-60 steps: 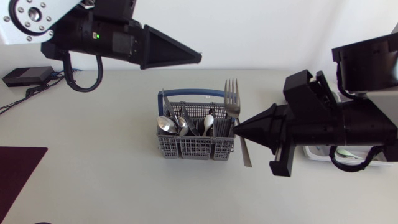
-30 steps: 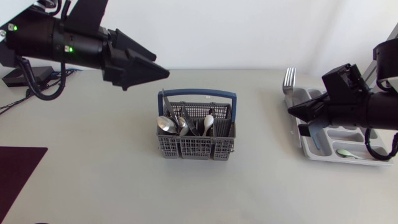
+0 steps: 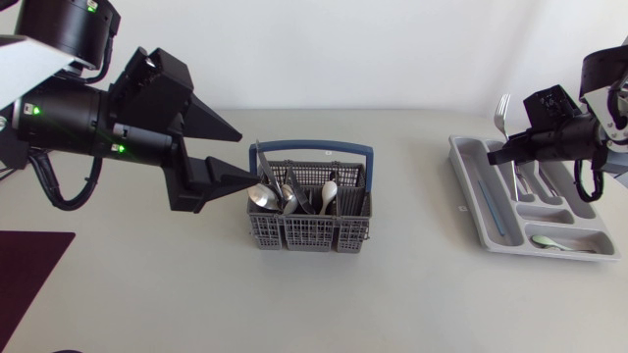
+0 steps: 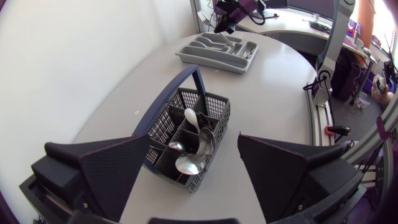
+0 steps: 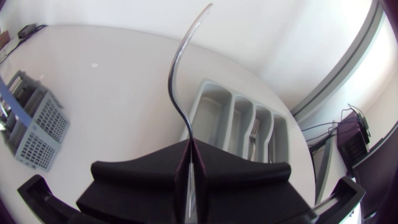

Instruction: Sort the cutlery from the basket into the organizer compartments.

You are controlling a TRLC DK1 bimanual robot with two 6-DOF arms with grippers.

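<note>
Far to the left of the cutlery basket, at the edge of the pale tabletop, lies a dark maroon mat. Closer in, the left gripper hangs just left of the basket with its fingers spread wide and holding nothing. In the left wrist view the basket shows ahead, between those two fingers.

The basket is grey mesh with a blue handle arching over it, the handle's long axis running left to right. Cutlery stands upright in it, working ends up: a large spoon and a knife at the left end, and a smaller spoon near the middle.

Well to the right of the basket a tiny sticker sits on the tabletop, its print too small to read. Farther right, the right gripper has its fingers pressed together on the handle of a fork. The fork stands roughly upright, tines uppermost. In the right wrist view its curved shaft rises edge-on from between the fingers.

It hangs over the basket-side far corner of the grey organizer, which lies to the right of the basket with its long compartments running front to back. A pale blue stick lies in the compartment nearest the basket, steel cutlery in the next, and a pale green spoon in the crosswise one at the front.
</note>
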